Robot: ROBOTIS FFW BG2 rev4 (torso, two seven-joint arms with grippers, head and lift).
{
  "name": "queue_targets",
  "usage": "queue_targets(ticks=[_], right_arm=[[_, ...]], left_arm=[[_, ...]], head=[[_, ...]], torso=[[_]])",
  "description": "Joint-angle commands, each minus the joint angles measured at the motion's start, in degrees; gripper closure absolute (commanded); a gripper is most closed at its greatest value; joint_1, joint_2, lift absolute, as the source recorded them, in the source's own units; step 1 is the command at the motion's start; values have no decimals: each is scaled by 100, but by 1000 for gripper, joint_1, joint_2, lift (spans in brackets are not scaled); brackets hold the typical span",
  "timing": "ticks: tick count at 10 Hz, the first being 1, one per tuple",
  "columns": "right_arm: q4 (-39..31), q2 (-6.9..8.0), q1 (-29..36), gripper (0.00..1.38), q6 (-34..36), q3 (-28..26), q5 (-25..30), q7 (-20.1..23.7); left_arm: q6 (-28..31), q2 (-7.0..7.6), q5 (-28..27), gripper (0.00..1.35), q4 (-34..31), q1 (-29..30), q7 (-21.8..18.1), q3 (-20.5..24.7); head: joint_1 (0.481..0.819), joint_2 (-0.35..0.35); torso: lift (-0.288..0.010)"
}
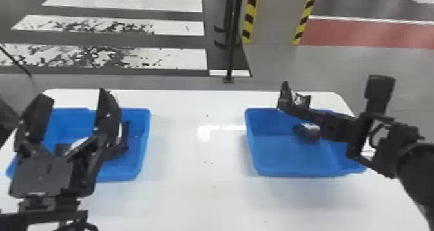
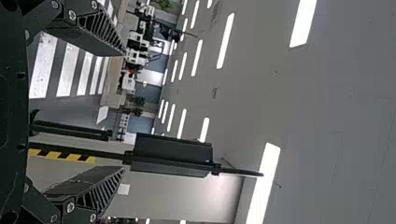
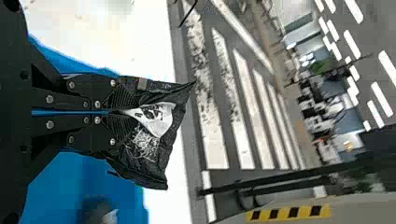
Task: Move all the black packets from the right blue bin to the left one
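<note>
Left tool [image 1: 73, 95] apart, 9 o'clock; right tool [image 3: 127, 112] clamped on packet [image 3: 158, 122], 3 o'clock: likely light, floppy, slippery; pinch mid-body

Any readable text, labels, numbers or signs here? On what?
No legible text.
Black packet in the right gripper: dark print on white, unreadable.
Other packet, in the right blue bin: white patch, too small to tell any lettering.

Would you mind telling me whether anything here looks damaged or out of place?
Only the white floor stripes stand out: beyond the table, dark patches break up their paint, as if worn. Nothing looks spilled.
</note>
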Motion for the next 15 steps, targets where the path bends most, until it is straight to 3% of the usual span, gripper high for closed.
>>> queue_targets(ticks=[1, 2, 4, 6, 9, 13, 15], right_arm=[[408, -102, -212, 1121, -926, 457, -255, 415], [703, -154, -324, 1121, -1390, 777, -381, 696], [858, -163, -324, 1121, -1939, 1394, -723, 836], [843, -269, -465, 1121, -2276, 2353, -941, 845], [717, -330, -662, 1121, -2403, 3393, -1043, 828], [478, -348, -845, 1119, -2501, 4044, -1146, 722], [379, -365, -845, 1119, -2515, 4182, -1203, 722]], left_arm=[[67, 29, 98, 180, 0, -44, 0, -97], [208, 56, 155, 179, 0, -72, 0, -188], [615, 117, 418, 170, -14, -157, -70, -371], [1122, 117, 624, 163, -28, -297, -413, -257], [1698, 117, 784, 163, -84, -536, -835, -211], [2429, 143, 750, 171, -84, -607, -966, -257], [2514, 126, 727, 163, -84, -621, -966, -245]], head=[[695, -76], [684, -48], [666, 2], [673, 37], [689, 151], [695, 218], [695, 231]], torso=[[-140], [-140], [-140], [-140], [-140], [-140], [-140]])
